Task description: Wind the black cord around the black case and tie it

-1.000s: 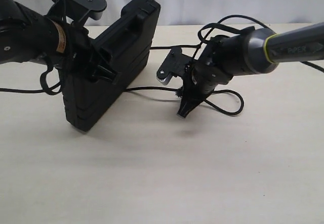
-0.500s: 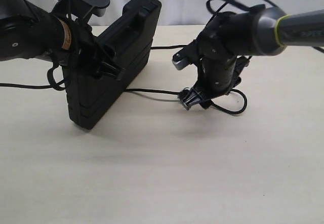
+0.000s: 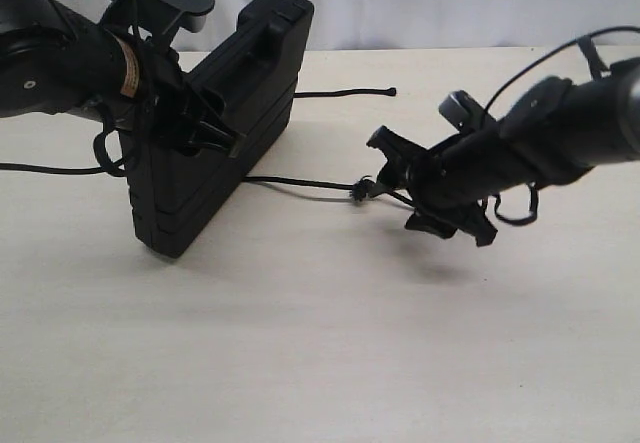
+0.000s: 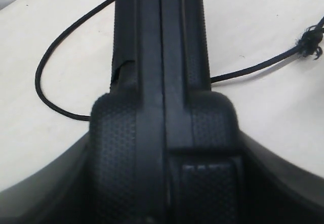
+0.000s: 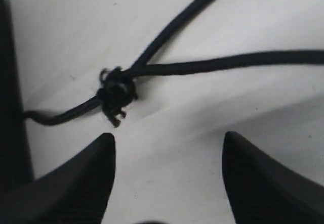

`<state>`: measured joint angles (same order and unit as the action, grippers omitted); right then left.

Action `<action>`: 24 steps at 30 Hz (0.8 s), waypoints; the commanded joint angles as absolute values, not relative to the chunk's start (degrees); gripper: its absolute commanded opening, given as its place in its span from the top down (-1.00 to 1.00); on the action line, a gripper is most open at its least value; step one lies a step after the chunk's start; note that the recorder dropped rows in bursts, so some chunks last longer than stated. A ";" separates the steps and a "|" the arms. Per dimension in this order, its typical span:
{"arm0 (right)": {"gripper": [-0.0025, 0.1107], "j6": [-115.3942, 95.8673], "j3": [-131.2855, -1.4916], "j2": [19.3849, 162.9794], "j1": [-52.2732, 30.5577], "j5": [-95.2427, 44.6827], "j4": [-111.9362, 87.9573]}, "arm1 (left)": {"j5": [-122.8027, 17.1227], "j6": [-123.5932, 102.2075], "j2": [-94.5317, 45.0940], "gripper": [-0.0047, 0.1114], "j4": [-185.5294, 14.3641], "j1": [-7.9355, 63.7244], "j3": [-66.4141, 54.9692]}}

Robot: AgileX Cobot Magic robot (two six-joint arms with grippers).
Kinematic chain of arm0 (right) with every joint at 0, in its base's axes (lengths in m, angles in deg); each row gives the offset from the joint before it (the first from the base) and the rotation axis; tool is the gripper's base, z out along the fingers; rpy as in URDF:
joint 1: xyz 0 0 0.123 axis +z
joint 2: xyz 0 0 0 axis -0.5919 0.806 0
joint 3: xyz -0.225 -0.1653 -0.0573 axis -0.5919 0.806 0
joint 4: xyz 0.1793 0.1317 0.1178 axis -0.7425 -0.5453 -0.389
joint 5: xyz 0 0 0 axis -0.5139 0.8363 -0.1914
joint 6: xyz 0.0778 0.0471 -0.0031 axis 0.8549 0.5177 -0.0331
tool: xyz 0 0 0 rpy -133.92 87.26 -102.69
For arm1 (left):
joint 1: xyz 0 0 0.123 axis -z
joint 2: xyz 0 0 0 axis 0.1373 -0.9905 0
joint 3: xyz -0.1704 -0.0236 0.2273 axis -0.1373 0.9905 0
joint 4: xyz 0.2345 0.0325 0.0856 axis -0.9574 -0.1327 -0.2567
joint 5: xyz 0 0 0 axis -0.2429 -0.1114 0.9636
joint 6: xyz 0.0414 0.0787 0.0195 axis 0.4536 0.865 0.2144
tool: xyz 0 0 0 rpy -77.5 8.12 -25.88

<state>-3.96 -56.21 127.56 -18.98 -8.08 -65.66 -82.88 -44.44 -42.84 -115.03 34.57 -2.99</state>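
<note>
1. the black cord (image 5: pixel 202 64) lies on the table just ahead of the right gripper (image 5: pixel 168 139), whose jaws stand wide apart with nothing between them.
2. its frayed knot (image 5: pixel 116 93) rests just beyond the two fingertips (image 5: pixel 98 158), touching neither, and strands leave it on both sides.
3. the left gripper (image 3: pixel 205 128) is clamped across the black case (image 3: pixel 250 73), with a finger pressed against each broad face.
4. the case is held tilted over the left of the table (image 3: pixel 300 343), with its lower end off the surface.
5. from the knot, the cord runs along the table to the case.
6. a free end (image 3: pixel 390 91) lies farther back, near the table's far edge.
</note>
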 commanded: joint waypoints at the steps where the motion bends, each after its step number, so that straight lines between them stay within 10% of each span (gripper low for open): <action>1: -0.08 -20.83 -52.28 127.46 -18.77 -13.79 -96.52 | -84.56 -44.73 -42.87 0.92 -114.88 34.52 -3.17; 20: -0.07 -21.56 -59.54 136.80 -18.77 -9.82 -111.94 | -83.81 -44.73 -42.87 0.92 -113.81 34.52 -3.17; 24: 0.23 -21.52 -61.29 138.55 -18.77 -13.88 -111.94 | -84.17 -44.73 -42.87 0.92 -113.13 34.52 -3.17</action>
